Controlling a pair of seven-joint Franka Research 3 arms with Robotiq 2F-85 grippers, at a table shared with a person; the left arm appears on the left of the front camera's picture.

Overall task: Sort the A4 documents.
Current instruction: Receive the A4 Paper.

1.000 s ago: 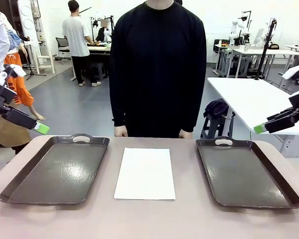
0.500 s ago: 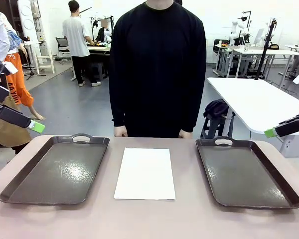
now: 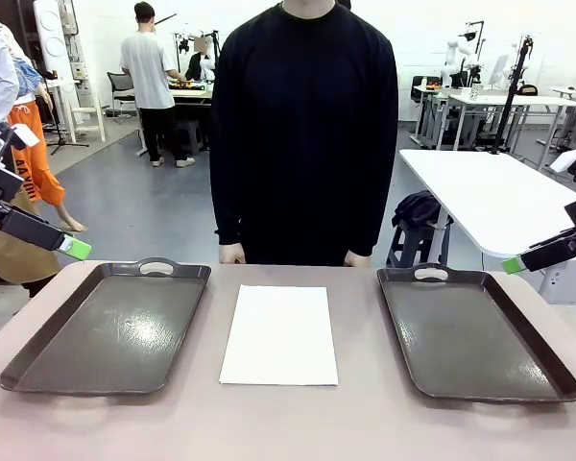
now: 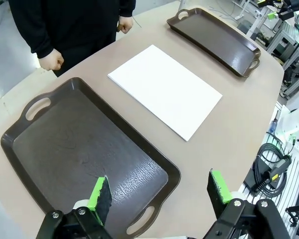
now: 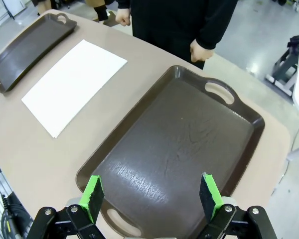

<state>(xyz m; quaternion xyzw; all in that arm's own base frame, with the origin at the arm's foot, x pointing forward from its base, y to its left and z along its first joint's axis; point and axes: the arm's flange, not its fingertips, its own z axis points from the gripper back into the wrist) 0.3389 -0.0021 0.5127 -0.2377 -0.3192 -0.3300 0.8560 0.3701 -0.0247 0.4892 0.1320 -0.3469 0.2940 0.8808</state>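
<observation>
The A4 documents (image 3: 278, 334) lie as a neat white stack in the middle of the table, between two dark brown trays. My left gripper (image 3: 77, 248) hovers open above the far left corner of the left tray (image 3: 110, 327). In the left wrist view the open left gripper (image 4: 159, 191) hangs over that tray (image 4: 79, 144), with the documents (image 4: 165, 89) beyond it. My right gripper (image 3: 514, 264) hovers open off the right tray's (image 3: 475, 331) far right corner. The right wrist view has the right gripper (image 5: 150, 193) open above its tray (image 5: 179, 144), and the documents (image 5: 74, 84) lie to the left. Neither gripper holds anything.
A person in a black top stands at the far edge, fists (image 3: 232, 253) resting at the table's rim. Both trays are empty. A white table (image 3: 490, 197) stands behind on the right. Cables (image 4: 269, 159) hang off the table's side in the left wrist view.
My right gripper has drawn back to the right and sunk a little. The left gripper has only wavered slightly. Documents, trays and the person have not moved.
</observation>
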